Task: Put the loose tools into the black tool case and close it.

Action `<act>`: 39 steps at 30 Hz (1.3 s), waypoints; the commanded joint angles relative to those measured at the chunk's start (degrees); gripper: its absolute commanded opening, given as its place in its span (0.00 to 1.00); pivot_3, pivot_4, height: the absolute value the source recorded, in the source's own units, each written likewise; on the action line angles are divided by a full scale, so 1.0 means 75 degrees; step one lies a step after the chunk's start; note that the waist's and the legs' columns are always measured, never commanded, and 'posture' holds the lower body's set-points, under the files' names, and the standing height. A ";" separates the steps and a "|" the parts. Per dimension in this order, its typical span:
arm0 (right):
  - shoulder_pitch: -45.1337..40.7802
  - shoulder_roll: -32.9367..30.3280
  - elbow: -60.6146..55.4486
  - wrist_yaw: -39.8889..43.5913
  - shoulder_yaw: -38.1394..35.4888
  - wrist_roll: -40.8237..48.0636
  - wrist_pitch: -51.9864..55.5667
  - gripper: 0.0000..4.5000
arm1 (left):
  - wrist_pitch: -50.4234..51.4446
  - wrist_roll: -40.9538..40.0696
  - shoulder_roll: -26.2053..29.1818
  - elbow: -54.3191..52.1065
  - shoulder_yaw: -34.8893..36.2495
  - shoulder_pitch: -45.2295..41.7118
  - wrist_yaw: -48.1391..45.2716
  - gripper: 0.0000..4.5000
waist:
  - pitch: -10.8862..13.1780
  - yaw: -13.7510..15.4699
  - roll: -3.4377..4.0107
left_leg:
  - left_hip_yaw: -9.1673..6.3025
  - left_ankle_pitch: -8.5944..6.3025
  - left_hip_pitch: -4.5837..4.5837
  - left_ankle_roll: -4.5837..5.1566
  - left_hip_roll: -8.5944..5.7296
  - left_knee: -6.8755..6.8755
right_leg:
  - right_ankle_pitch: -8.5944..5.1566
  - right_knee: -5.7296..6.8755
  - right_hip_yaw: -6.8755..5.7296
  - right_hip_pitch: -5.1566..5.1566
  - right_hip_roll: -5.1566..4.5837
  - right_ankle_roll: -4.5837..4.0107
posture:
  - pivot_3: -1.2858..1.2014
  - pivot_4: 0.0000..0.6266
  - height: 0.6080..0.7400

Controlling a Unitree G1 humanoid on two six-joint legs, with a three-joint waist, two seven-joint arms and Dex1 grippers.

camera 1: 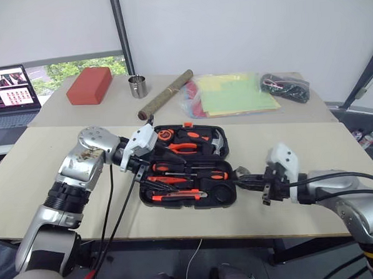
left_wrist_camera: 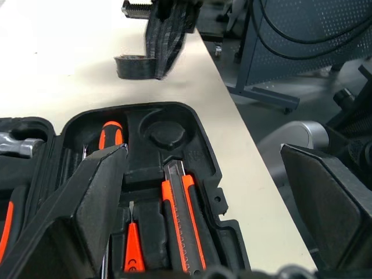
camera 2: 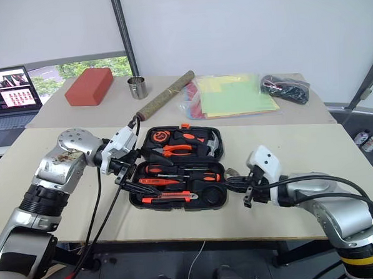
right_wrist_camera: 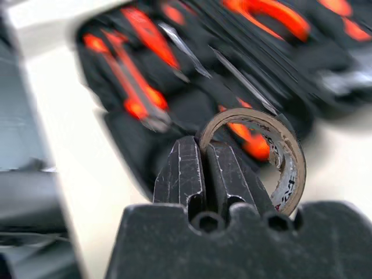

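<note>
The right gripper (right_wrist_camera: 203, 168) sits nearest, just off the right end of the black tool case (camera 1: 224, 200), its fingers pinched together on the rim of the small tape roll (right_wrist_camera: 273, 151); the roll stands on edge in the grip, its far side blurred against the case, and in the head views it is only a small grey shape (camera 1: 243, 172) at the fingertips. The case lies open and flat on the near table (camera 1: 286, 134), its long axis running left to right, lid half toward the far edge. In the near half the utility knife (camera 1: 177, 196) and the orange-and-black screwdrivers (camera 1: 194, 176) lie lengthwise in their slots; the round recess (left_wrist_camera: 164, 129) at the right end is bare. The slim red screwdriver can be made out. The left gripper (camera 1: 142, 173) hangs over the case's left end with its fingers wide apart, hiding that corner. On the far table lie a red block (camera 1: 90, 85), a metal cup (camera 1: 138, 86), a brown tube (camera 1: 166, 92) and coloured folders (camera 1: 234, 94).
</note>
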 commanded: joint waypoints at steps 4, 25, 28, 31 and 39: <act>-0.0366 -0.0015 0.0145 -0.0393 0.1392 -0.1166 -0.0099 0.01 | -0.0206 0.0049 0.0061 -0.0230 0.0013 0.0036 -0.0019 1.00 | 0.0000 0.0012 0.0000 | 0.0000 0.0000 -0.0009 0.0000 -0.0004 0.0001 | -0.0001 0.0000 -0.0004 -0.0006 -0.0002 -0.0003 | 0.52 0.24 0.97; -0.0478 -0.0409 0.1808 -0.0208 -0.0857 -0.0584 -0.0301 0.00 | -0.0391 0.0847 0.1130 0.1202 0.1217 0.1136 0.1409 0.65 | 0.0000 -0.0001 -0.0001 | 0.0000 0.0000 -0.0012 0.0001 -0.0004 -0.0008 | 0.0001 -0.0003 -0.0005 -0.0013 -0.0003 -0.0007 | 0.52 0.24 0.97; -0.0571 -0.0266 0.2518 -0.0337 -0.0715 -0.1163 -0.1140 0.00 | -0.0734 0.1186 0.1354 0.1805 0.1331 0.1392 0.1744 0.40 | 0.0001 -0.0026 0.0001 | 0.0003 0.0000 -0.0007 0.0001 -0.0004 -0.0014 | -0.0003 -0.0005 -0.0004 -0.0012 -0.0015 -0.0001 | 0.52 0.24 0.97; -0.0648 -0.0052 0.3114 -0.0197 -0.0261 -0.1726 -0.1992 0.00 | -0.1119 0.1631 0.1321 0.2305 0.1219 0.1585 0.2151 0.16 | 0.0002 -0.0018 0.0000 | 0.0007 0.0000 -0.0013 0.0000 -0.0004 -0.0013 | -0.0004 0.0000 -0.0007 -0.0019 -0.0036 0.0001 | 0.52 0.24 0.97; -0.1223 0.0368 0.4212 0.0623 0.0952 -0.2703 -0.3241 0.00 | -0.0677 0.1536 0.0501 0.1564 0.0950 0.1721 0.2117 0.01 | 0.0002 -0.0007 0.0002 | 0.0028 0.0001 -0.0053 0.0000 -0.0011 -0.0001 | -0.0001 0.0016 -0.0015 -0.0059 -0.0037 -0.0003 | 0.52 0.24 0.97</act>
